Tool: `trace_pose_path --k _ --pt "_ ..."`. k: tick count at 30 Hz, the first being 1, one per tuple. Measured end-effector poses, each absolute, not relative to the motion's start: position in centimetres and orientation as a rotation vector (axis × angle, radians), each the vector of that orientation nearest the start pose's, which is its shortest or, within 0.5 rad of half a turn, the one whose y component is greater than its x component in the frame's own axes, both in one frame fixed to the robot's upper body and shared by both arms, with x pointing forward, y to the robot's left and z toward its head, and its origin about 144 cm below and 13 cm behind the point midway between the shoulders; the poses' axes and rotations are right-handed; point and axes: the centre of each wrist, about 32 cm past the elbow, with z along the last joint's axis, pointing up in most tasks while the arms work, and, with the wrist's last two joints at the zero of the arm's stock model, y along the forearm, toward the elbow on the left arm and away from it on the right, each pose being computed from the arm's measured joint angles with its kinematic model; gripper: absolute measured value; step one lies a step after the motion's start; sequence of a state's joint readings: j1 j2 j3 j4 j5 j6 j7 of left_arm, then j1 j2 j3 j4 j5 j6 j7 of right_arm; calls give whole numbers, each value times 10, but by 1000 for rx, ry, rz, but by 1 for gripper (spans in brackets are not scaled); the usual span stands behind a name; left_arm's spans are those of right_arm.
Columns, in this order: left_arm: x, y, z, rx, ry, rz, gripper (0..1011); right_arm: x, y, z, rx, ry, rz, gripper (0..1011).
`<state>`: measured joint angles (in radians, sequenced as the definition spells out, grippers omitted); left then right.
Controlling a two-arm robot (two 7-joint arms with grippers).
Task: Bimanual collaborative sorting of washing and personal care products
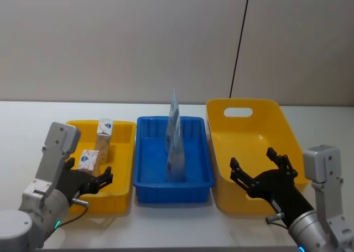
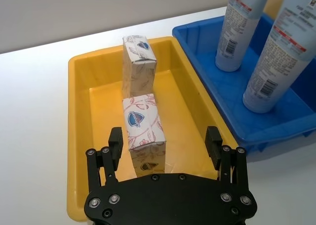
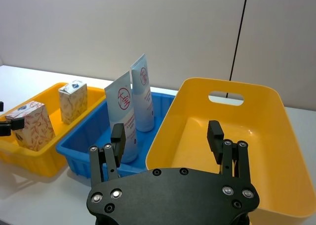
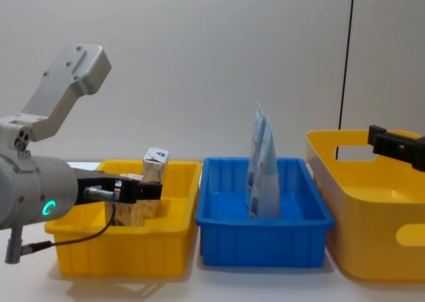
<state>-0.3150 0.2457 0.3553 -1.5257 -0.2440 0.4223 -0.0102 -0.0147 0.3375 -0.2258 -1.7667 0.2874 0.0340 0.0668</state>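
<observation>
Two white cartons with red vine print stand in the small yellow bin [image 1: 119,123]: a near one [image 1: 88,159] [image 2: 142,121] and a far one [image 1: 104,131] [image 2: 138,62]. My left gripper [image 1: 88,173] [image 2: 164,138] [image 4: 149,190] is open at the bin's front, its fingers either side of the near carton without gripping it. Two pale blue tubes [image 1: 176,135] [image 3: 121,116] [image 4: 261,162] stand upright in the blue bin [image 1: 191,183]. Over the front of the large yellow bin [image 1: 251,105] [image 3: 276,136], my right gripper [image 1: 251,158] [image 3: 166,131] hangs open, holding nothing.
The three bins sit side by side on a white table [image 1: 16,119], close to a plain wall. A thin dark seam runs down the wall behind the large bin. Bare table lies left of the small bin and in front of all three.
</observation>
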Motion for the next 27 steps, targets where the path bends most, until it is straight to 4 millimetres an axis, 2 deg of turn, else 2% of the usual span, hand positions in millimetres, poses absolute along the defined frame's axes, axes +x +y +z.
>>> trace_pose_path --k 10,27 --pt "539 198 1206 277 98 1238 1001 443 -237 1189 26 -75 -1229 1003" --pt "547 203 1198 284 100 1249 1001 443 -237 1189 26 -75 -1229 1003"
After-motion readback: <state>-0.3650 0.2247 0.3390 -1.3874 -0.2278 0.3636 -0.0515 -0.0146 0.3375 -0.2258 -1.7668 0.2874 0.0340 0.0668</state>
